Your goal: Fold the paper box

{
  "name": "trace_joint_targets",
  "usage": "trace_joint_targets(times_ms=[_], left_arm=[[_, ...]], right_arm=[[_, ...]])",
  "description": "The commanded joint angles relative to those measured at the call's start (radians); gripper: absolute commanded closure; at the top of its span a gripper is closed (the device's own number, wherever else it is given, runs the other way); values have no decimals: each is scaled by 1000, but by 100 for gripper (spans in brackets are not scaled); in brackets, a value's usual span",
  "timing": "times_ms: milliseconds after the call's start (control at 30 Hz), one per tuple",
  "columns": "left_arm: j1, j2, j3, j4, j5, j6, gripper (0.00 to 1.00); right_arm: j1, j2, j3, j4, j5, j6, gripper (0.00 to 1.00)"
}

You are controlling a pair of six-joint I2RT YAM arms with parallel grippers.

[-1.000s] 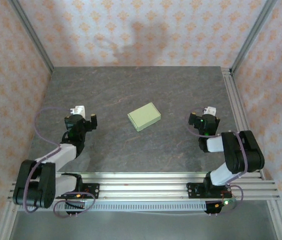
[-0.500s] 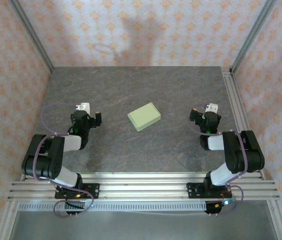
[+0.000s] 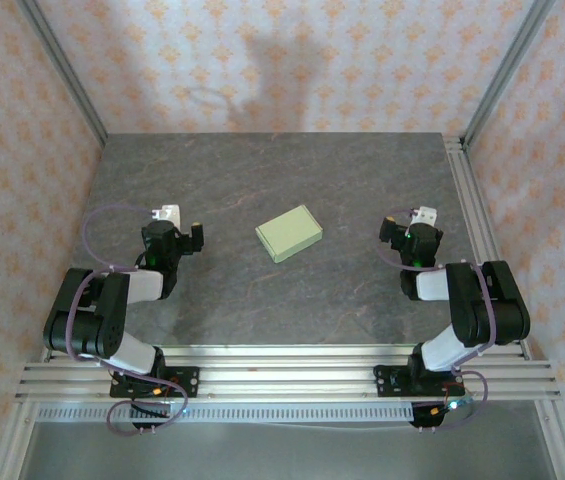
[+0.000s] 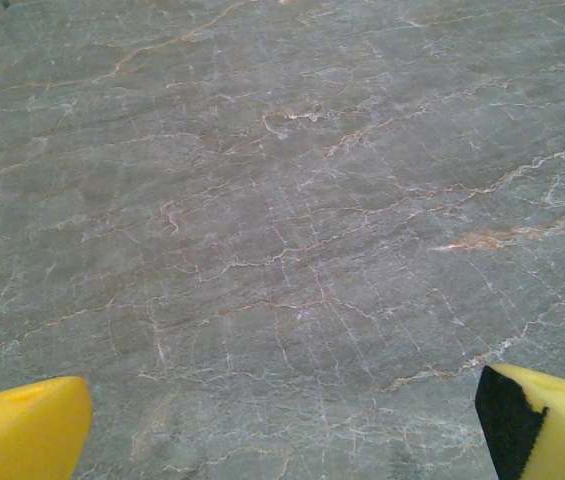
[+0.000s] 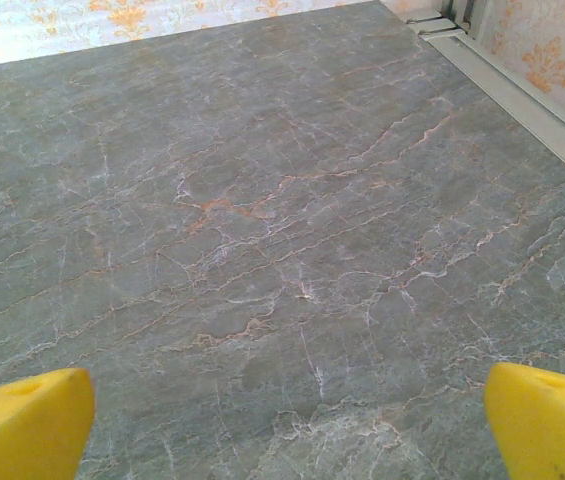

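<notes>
The pale yellow-green, flat rectangular card paper box [image 3: 289,233] lies closed on the grey, veined stone-look desk [image 3: 262,170], turned slightly askew to the desk's edges. It sits between the two tools, to the right of the left tool [image 3: 176,230] and to the left of the right tool [image 3: 405,230]. It is well apart from both and touched by neither.

In the left wrist view, the left tool [image 4: 282,430] is spread as wide as it goes. Its yellow fingertips [image 4: 22,435] sit in the two lower corners, the right one showing a black inner face. Only bare desk lies between and ahead of them, and it has hold of nothing.

The right tool [image 5: 282,425] is likewise fully spread and empty, with its yellow fingertips [image 5: 22,425] far apart over bare desk. Ahead and to its right, a silver aluminium rail [image 5: 522,80] runs along the desk's edge. Straight ahead, past the far edge, stands a pale wall with an orange floral pattern [image 5: 112,20].
</notes>
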Motion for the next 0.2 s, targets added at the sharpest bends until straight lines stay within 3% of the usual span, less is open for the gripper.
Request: trace_joint_targets(times_ms=[0, 167], left_arm=[[2, -4, 21, 38, -15, -4, 0], [2, -4, 21, 38, -14, -4, 0]], right_arm=[[-7, 3, 16, 26, 4, 9, 1], [-8, 2, 15, 28, 5, 9, 1]])
